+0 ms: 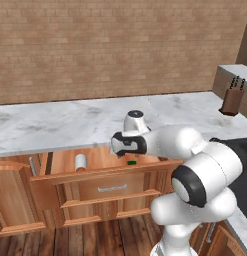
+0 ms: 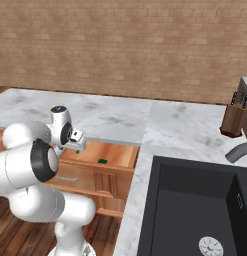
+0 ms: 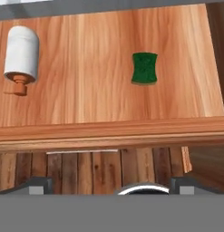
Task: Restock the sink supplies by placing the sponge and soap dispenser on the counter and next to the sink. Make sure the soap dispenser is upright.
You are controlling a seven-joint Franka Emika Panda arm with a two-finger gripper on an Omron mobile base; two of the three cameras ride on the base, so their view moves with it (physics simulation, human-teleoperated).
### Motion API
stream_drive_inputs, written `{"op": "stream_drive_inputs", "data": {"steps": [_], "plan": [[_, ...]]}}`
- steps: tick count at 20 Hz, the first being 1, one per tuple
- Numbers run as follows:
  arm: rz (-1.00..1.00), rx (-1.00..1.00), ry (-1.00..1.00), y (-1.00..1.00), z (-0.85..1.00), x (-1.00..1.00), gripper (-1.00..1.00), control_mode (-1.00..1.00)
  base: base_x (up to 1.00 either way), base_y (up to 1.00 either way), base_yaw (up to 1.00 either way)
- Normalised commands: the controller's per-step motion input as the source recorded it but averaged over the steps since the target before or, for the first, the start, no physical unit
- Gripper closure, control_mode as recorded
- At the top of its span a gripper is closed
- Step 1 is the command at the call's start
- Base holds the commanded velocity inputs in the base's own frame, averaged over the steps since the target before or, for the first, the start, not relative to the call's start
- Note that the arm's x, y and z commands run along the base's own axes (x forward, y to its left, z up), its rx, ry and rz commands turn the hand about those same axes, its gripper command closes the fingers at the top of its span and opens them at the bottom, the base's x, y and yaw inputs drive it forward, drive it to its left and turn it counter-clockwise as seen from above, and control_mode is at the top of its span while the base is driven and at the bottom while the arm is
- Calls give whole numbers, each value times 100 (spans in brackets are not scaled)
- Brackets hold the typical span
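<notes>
The open wooden drawer (image 3: 109, 131) under the counter (image 1: 70, 125) holds both items. On its floor at the left, the soap dispenser (image 3: 21, 56) lies on its side, white bottle with an orange-brown pump; it also shows as a soap dispenser (image 1: 81, 162) in the left base view. The green sponge (image 3: 144, 68) lies flat to the right, a sponge (image 1: 130, 162) just below the hand and a sponge (image 2: 102, 161) in the right base view. My gripper (image 3: 111, 188) hangs above the drawer's front edge, open and holding nothing, with both items clear of its fingers.
The dark sink (image 2: 195, 210) is set in the counter at the right, with a grey faucet (image 2: 237, 150) behind it. A brown knife block (image 1: 231, 100) stands at the far right of the counter. A brick wall runs behind. The wooden floor lies below the drawer.
</notes>
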Motion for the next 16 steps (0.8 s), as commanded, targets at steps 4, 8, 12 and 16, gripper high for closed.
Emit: {"op": "stream_drive_inputs", "data": {"steps": [4,8,12,16], "plan": [[0,0,0,0,-25,43,-100,-100,0,0,0],[0,0,7,3,-51,41,-100,-100,0,0,0],[0,0,8,4,-54,41,-100,-100,0,0,0],[0,0,5,4,-27,44,-100,-100,0,0,0]]}}
